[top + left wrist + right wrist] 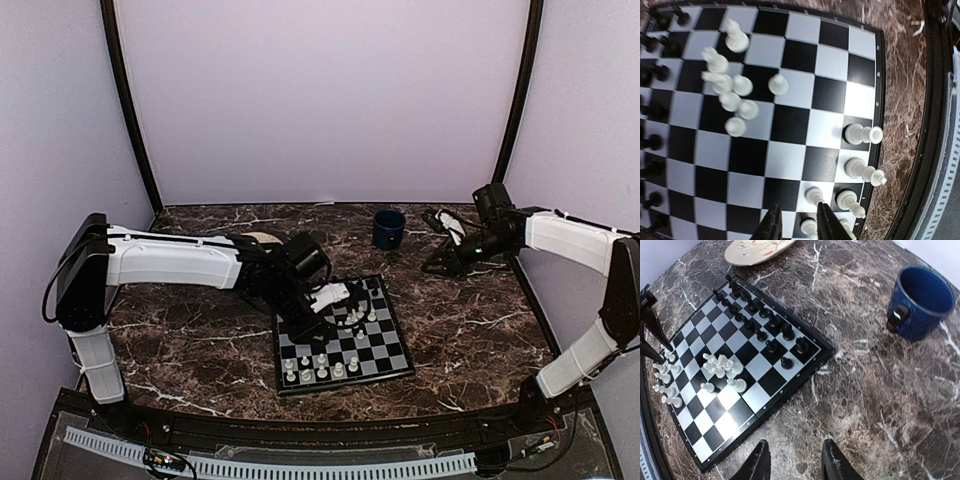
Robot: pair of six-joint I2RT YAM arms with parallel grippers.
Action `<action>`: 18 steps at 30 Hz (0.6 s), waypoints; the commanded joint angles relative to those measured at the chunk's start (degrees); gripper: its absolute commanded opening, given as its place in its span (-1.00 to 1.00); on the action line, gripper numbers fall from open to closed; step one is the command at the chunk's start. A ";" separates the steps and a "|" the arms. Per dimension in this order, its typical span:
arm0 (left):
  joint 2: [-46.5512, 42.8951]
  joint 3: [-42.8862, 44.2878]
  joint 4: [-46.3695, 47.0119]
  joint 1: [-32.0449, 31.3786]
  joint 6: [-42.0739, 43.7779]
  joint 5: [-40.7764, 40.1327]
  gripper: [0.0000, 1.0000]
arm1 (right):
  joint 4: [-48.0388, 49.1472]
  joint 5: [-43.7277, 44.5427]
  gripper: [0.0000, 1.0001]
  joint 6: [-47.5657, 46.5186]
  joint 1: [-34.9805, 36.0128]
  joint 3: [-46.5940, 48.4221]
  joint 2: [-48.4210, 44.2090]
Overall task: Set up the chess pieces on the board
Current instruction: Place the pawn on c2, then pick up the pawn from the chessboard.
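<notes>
The board (392, 352) lies in front of the left arm. My left gripper (330, 322) hangs over its near half, jaws apart (797, 207), gripping nothing. One white pawn (814, 195) stands just past the right fingertip and another (809, 227) stands beside that finger's inner face. More white pieces (863, 134) line the near edge row. A loose cluster of white pieces (730, 90) crowds mid-board. Black pieces (755, 315) stand in two rows on the far side. My right gripper (437, 265) is open (792, 446) above bare marble, right of the board (771, 380).
A dark blue cup (389, 228) stands on the marble behind the board's right corner, close to the right gripper. A beige plate (757, 247) lies behind the board, partly under the left arm. Side walls close in the table.
</notes>
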 commanded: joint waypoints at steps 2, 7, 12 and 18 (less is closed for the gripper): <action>-11.39 -2.70 5.94 6.44 -1.90 -0.78 -0.45 | -7.18 5.83 -0.29 -4.02 7.87 10.11 3.41; -17.86 -8.41 12.79 12.82 -3.25 0.89 -0.42 | -11.77 12.13 -0.29 -6.13 17.21 18.07 9.89; -22.79 -15.78 21.74 19.33 -8.49 -0.59 -0.40 | -15.11 15.68 -0.30 -7.38 24.82 25.07 18.22; -26.60 -21.16 29.07 27.36 -12.73 -2.54 -0.31 | -18.76 19.63 -0.27 -8.02 32.68 31.88 27.27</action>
